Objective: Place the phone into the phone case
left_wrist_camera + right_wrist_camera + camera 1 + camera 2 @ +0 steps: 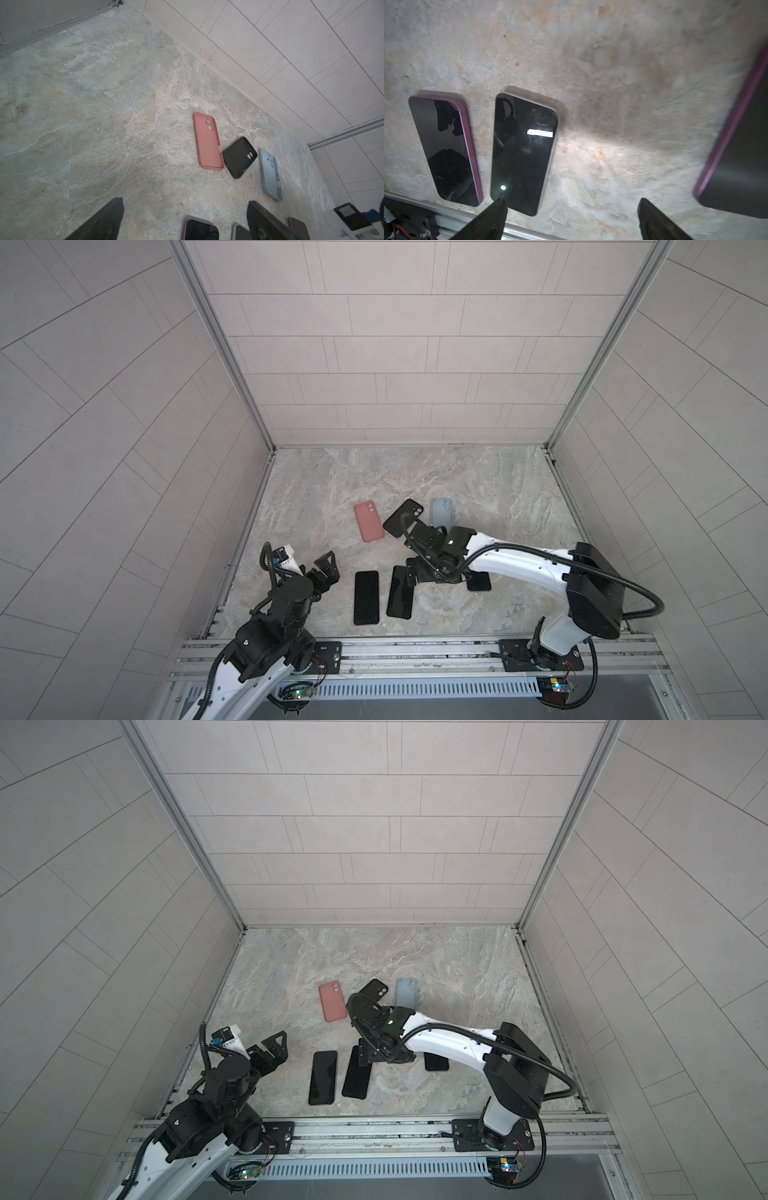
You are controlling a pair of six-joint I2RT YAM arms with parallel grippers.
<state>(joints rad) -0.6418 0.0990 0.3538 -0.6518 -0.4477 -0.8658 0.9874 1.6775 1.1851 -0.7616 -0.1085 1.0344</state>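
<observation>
I read left gripper (185,202) and right gripper (572,204) fingers spread, empty; pink phone case (368,521) lies 12 o'clock of leftmost phone (366,597).

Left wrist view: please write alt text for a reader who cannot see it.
Three empty phone cases, pink, black and light blue, lie on a marbled table. Parts of three dark phones and the open jaws show nearest the camera.

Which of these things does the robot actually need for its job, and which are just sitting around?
Part of the job:
purple-edged phone, silver-edged phone, phone half under the right arm
pink case, black case, blue case
left gripper and right gripper, both open, empty

Just there:
metal rail at the front
tiled walls
</observation>
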